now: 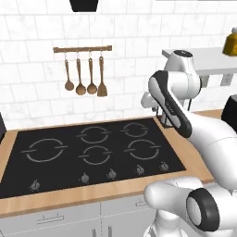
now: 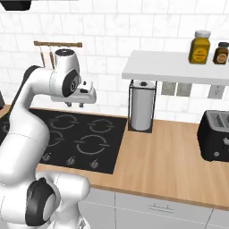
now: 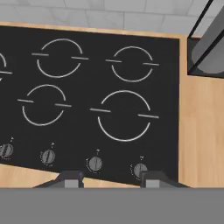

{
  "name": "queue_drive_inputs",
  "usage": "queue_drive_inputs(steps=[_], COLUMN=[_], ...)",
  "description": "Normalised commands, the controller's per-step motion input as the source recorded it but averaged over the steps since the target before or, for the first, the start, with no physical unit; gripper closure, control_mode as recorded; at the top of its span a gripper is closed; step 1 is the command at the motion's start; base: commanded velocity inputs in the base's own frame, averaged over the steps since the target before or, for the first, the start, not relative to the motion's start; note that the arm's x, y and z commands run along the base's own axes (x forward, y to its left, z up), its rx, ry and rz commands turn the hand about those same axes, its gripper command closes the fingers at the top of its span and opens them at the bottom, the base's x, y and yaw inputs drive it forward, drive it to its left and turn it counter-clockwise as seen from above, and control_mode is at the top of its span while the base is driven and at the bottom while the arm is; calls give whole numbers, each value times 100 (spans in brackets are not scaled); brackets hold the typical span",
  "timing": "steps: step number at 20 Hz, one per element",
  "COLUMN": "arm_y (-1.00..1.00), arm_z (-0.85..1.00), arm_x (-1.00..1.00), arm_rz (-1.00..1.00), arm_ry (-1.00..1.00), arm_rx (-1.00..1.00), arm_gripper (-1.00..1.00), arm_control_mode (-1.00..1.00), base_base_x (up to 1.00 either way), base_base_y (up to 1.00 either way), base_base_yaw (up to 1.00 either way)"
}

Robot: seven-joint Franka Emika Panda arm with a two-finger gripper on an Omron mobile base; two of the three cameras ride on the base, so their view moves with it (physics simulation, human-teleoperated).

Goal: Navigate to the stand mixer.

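Our gripper (image 3: 109, 178) hovers above the black cooktop (image 3: 87, 96), fingers spread apart, grasping nothing. At 1 o'clock in the hand view stands the paper towel holder (image 2: 142, 107). We cannot locate the stand mixer.

Glossy white rounded arm links; dark grey bands at joints; small dark end effector (image 3: 109, 177) tips.

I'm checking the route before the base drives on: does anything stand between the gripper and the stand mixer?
That cannot be judged: these views hold no stand mixer. The gripper hangs open over the black cooktop. To the right on the wooden counter stand a paper towel holder and a black toaster.
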Motion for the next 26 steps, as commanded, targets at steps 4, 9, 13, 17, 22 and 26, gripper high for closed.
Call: queue_drive_inputs(steps=[4, 9, 13, 17, 22, 26], arm_y=[-1, 0, 0, 0, 0, 0], arm_z=[-7, -31, -26, 0, 0, 0], arm_x=[-45, -86, -45, 0, 0, 0], arm_rz=[0, 1, 7, 0, 0, 0], arm_ry=[0, -2, 0, 0, 0, 0], arm_rx=[0, 0, -2, 0, 0, 0], arm_gripper=[-100, -100, -100, -100, -100, -100], arm_control_mode=[-100, -100, 100, 100, 100, 100], base_base_x=[0, 0, -43, -96, -67, -2], base_base_y=[0, 0, 0, 0, 3, 9], base_base_yaw=[0, 0, 14, 30, 42, 83])
